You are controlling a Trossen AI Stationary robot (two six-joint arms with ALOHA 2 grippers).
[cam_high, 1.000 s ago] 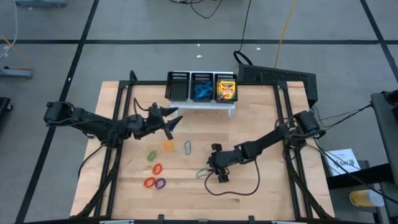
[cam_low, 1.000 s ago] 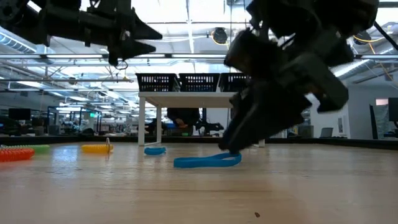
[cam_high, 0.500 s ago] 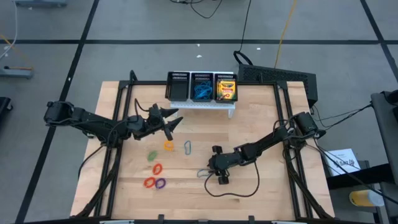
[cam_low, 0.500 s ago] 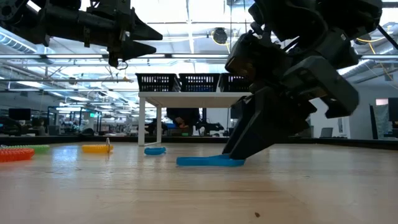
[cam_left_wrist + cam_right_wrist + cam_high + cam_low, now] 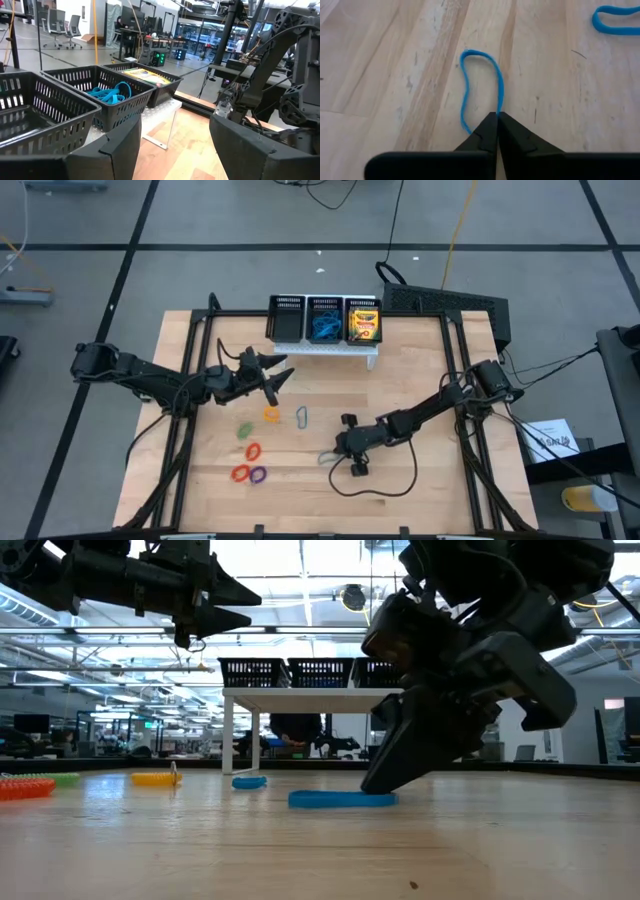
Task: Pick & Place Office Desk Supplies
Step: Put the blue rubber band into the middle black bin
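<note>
A thin blue loop lies flat on the wooden table, right of centre. My right gripper slants down onto its near end, shut on it; the low view shows the fingertips at the loop. My left gripper hangs open above the table's left half, nothing between its fingers, facing the black mesh organiser. The organiser's right compartment holds a crayon box; its middle one holds blue loops. My right gripper pinches the blue loop's near end between its two fingertips. The fingers slant down from the table's right side, pointing along the loop. The loop lies slack and flat on the table, its far end stretched away from the fingers.
The organiser stands on a white stand at the table's far edge. Loose loops lie left of centre: blue, orange, green, red, purple. A black cable curls near my right gripper.
My right gripper has shut its fingers on the near end of the blue loop while staying in place. The loop, arched up off the wood at that end a second ago, now lies flat and drawn out along the table.
</note>
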